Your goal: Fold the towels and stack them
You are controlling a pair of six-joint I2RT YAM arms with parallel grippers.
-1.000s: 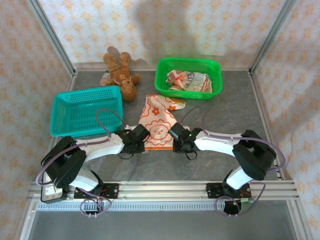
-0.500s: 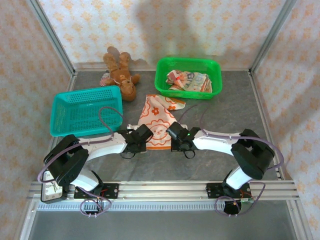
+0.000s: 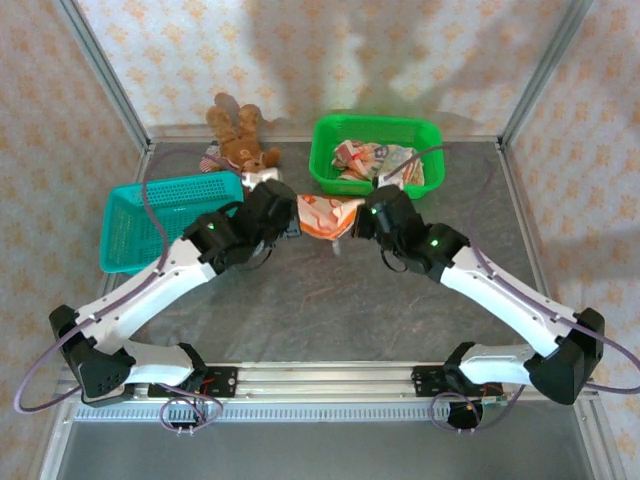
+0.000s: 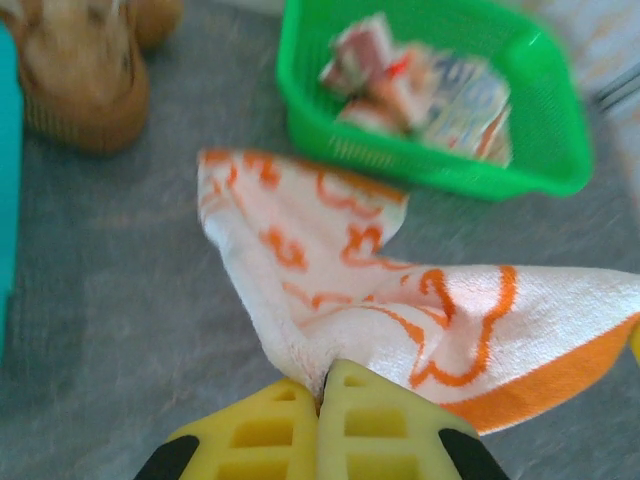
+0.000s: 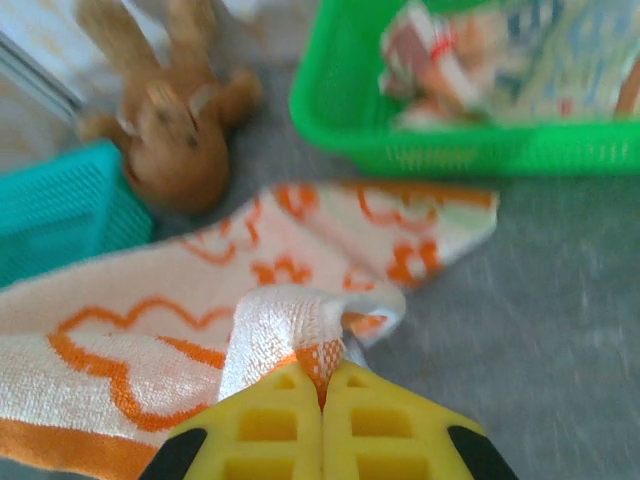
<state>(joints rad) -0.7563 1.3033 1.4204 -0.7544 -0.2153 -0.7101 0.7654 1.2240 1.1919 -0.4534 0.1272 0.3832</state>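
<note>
An orange-and-white flower-print towel (image 3: 325, 213) hangs bunched between my two grippers, in front of the green basket. My left gripper (image 3: 296, 216) is shut on one corner of it (image 4: 322, 385). The cloth (image 4: 400, 300) stretches off to the right, with its far part lying on the table. My right gripper (image 3: 356, 222) is shut on the other corner (image 5: 322, 378), and the towel (image 5: 150, 330) runs off to the left. More crumpled towels (image 3: 380, 162) in mixed prints lie in the green basket (image 3: 325, 135).
A teal basket (image 3: 125, 235) stands at the left, close to my left arm. A brown teddy bear (image 3: 240, 145) lies at the back between the two baskets. Grey table (image 3: 330, 310) stretches toward the near edge. The enclosure's frame posts and patterned walls close in three sides.
Both grippers have swept from the near side toward the back, carrying the towel's near edge up and over. The towel, flat before, is now lifted and bunched.
</note>
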